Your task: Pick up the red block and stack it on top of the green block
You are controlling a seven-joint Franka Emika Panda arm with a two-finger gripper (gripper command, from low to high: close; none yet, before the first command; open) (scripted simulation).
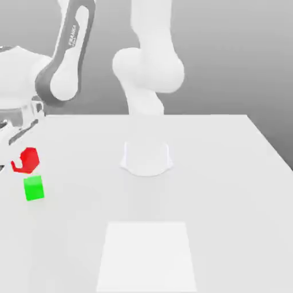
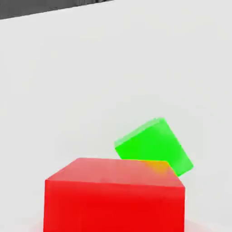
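Observation:
The red block is near the exterior view's left edge, with my gripper coming down on it from above and pale fingers covering part of its face. It looks shut on the block. The green block rests on the white table just in front of the red one, with a small gap between them. Seen from the hand, the red block sits very close under the camera, and the green block lies tilted just beyond it.
My arm's white base stands at the table's middle. A lighter square patch marks the near part of the table. Both blocks sit close to the exterior view's left edge.

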